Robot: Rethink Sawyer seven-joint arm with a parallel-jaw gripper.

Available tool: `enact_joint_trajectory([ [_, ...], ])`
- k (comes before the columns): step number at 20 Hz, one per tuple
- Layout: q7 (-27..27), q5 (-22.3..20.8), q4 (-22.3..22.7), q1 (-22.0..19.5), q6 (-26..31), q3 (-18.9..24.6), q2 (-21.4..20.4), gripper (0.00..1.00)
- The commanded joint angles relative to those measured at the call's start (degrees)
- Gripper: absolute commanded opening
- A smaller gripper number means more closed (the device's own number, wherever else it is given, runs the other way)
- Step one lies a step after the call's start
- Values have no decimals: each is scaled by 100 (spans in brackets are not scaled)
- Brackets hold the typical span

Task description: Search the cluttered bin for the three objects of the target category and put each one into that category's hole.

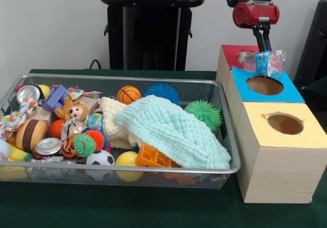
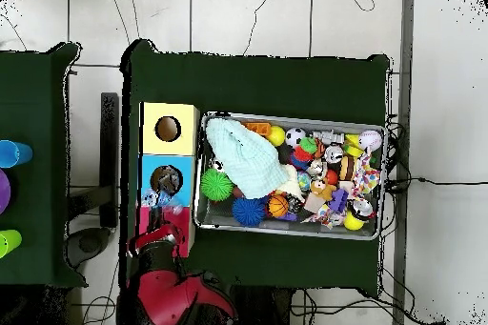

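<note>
My gripper (image 1: 264, 50) is shut on a wrinkly lump of clear plastic with a blue tint (image 1: 263, 62) and holds it just above the far edge of the round hole (image 1: 264, 85) in the blue box top. In the overhead view the lump (image 2: 158, 197) hangs at the edge of the blue top (image 2: 148, 169), with the hole (image 2: 167, 179) beside it. The wire mesh bin (image 1: 122, 78) stands to the left of the boxes, full of toys. Another clear plastic piece shows in it; a mint green cloth (image 1: 168, 131) covers much of its right half.
A red-topped box (image 1: 232, 54) stands behind the blue one and a yellow-topped box (image 1: 309, 136) with its own hole in front. The bin holds spiky balls (image 1: 204, 113), metal cans (image 1: 47, 146), small sports balls and plush toys.
</note>
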Motion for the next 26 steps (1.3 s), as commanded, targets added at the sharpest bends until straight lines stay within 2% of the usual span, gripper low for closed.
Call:
enact_joint_trajectory([
  [1, 463, 272, -668, -101, -341, 8, 283, 0],
  [26, 520, 427, -798, -55, -400, -104, 318, 0],
])
